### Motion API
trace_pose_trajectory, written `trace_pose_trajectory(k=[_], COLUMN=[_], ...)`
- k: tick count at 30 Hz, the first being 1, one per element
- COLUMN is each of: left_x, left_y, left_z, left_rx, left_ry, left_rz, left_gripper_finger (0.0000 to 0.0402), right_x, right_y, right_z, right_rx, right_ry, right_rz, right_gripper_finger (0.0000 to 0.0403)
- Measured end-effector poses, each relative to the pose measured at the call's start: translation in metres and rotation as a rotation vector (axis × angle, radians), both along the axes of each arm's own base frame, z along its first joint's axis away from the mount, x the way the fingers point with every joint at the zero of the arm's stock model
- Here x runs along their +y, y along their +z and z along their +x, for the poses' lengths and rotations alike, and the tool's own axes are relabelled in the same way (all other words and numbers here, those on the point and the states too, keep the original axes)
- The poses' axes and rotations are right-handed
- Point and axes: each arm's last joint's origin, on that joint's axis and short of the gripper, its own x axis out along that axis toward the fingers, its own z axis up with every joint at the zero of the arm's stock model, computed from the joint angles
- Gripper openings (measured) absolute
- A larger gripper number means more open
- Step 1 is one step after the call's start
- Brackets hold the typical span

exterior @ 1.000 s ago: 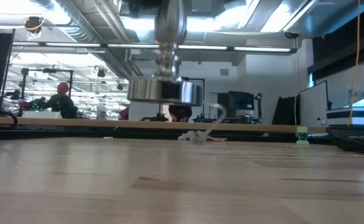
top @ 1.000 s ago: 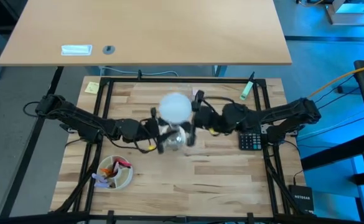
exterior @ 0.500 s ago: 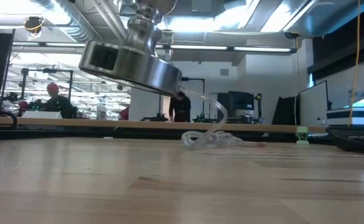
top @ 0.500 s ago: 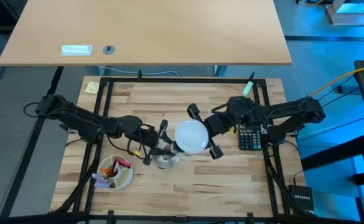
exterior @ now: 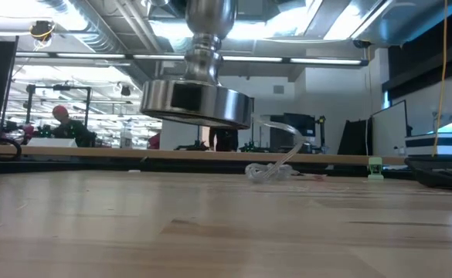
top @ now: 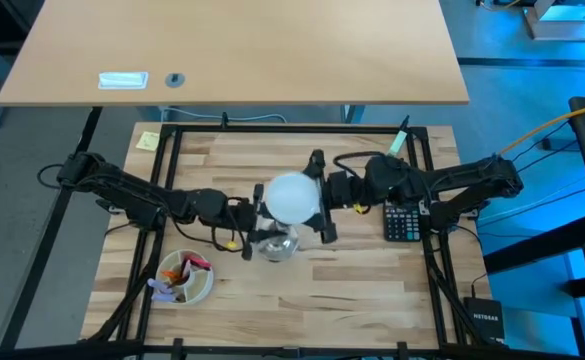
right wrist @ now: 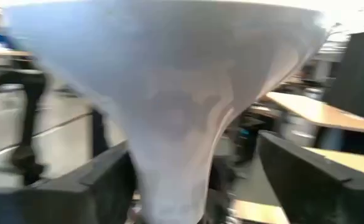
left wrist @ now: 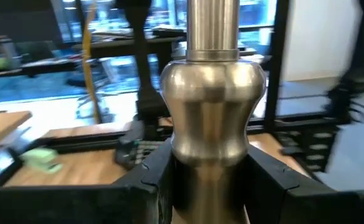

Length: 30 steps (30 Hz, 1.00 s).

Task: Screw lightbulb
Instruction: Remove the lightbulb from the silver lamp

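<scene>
The white frosted lightbulb (top: 292, 198) sits above the silvery flared stand (top: 277, 243) and hides the stand's top from above, so I cannot see where they meet. My left gripper (top: 257, 228) is shut on the stand, mid-table. My right gripper (top: 322, 196) comes in from the right with a finger on each side of the bulb (right wrist: 175, 118). In the low view the stand's round base (exterior: 197, 104) hangs clear of the table. A clear cord (exterior: 276, 158) trails from it down to the tabletop. My left gripper pinches the stand's stem just below its rounded bulge (left wrist: 211, 168) between its two fingers (left wrist: 149, 183). The fingers come in level from the table's left. The stand is about upright and lifted clear of the table. My right gripper has the bulb's tapering lower part (right wrist: 169, 168) between its two widely spread fingers (right wrist: 104, 180), which come in about level from the table's right. One finger lies against the bulb. Blur hides whether the other touches it. The bulb stands globe up, over the stand.
A bowl of small items (top: 185, 277) sits at the near left. A black calculator (top: 402, 222) lies under the right arm. A green marker (top: 397, 140) and a yellow note (top: 148, 140) lie at the far edge. People show far off in the room (exterior: 59, 122).
Both grippers, with stand and bulb, swung toward the table's near edge and then partly back toward the far edge. The stand tipped over half a second ago and is now near upright again, staying off the table throughout. My right gripper has turned about the bulb.
</scene>
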Motion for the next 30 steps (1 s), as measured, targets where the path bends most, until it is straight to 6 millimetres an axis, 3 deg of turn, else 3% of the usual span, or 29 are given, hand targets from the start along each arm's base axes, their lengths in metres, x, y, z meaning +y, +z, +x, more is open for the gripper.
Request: trace_pose_trajectory(k=[6,16,20,25,30], left_x=[0.004,0.009,0.011,0.021,0.035], left_y=[0.000,0.000,0.003,0.017,0.024], left_z=[-0.001,-0.005,-0.007,-0.009,-0.010], left_rx=[-0.001,0.005,-0.010,-0.075,-0.127], left_ry=[0.249,0.584,0.690,0.835,0.914], left_rz=[-0.016,0.037,0.085,0.165,0.150], left_gripper_finger=[0.0124,0.0124,0.0124,0.0124,0.0124], right_x=[-0.004,0.012,0.019,0.011,-0.005], right_y=[0.003,0.006,0.003,0.001,0.001], right_z=[-0.008,-0.034,-0.039,-0.024,-0.001], right_rx=[0.030,0.137,0.176,0.116,-0.023], right_ry=[-0.197,-0.451,-0.608,-0.695,-0.658], right_rz=[0.004,0.002,-0.076,-0.023,0.026], right_gripper_finger=[0.0376,0.0382,0.0383,0.0383,0.0383])
